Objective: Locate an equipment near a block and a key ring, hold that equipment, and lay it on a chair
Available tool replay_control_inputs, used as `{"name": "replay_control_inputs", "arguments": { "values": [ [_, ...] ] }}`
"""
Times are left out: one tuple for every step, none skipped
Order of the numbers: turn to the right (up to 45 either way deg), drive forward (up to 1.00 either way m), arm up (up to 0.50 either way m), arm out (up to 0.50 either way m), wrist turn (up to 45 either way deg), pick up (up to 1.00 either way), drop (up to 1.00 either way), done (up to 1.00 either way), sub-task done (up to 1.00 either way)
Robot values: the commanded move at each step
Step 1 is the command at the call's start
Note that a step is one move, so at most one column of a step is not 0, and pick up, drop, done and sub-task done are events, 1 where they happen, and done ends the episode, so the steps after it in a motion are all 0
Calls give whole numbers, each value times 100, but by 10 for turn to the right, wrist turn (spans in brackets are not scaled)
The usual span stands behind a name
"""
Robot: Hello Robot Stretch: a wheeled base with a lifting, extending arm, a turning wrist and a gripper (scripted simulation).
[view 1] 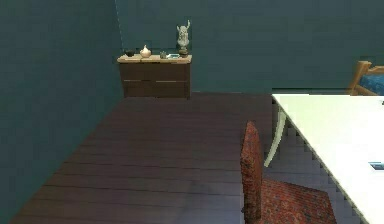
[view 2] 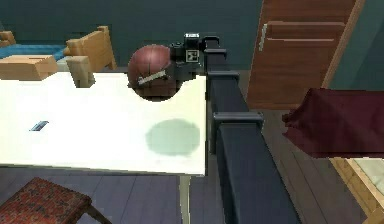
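Note:
A brown ball with pale stripes (view 2: 153, 72) hangs at the far end of my gripper (view 2: 178, 62), above the white table (view 2: 90, 125). Its round shadow lies on the tabletop below, apart from it, so the gripper holds the ball. The dark arm (view 2: 235, 140) rises from the arm side view's bottom edge. A red-cushioned chair (view 2: 50, 205) stands at the table's near side and appears again as the red chair (view 1: 262, 180) in the forward view. A wooden bed with blue bedding stands beyond the table's far side.
A small dark flat thing (view 2: 38, 126) lies on the table. A wooden door (view 2: 300, 50) and a dark red cloth-covered piece (view 2: 335, 120) are on the arm side view's right. Ahead, a wooden sideboard (view 1: 155, 75) with a statue (view 1: 183, 38) stands at the blue wall, across dark plank floor (view 1: 150, 160).

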Motion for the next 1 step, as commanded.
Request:
{"name": "replay_control_inputs", "arguments": {
  "values": [
    [0, 0, 0, 0, -450, 0, 0, 0, 0]
  ]
}}
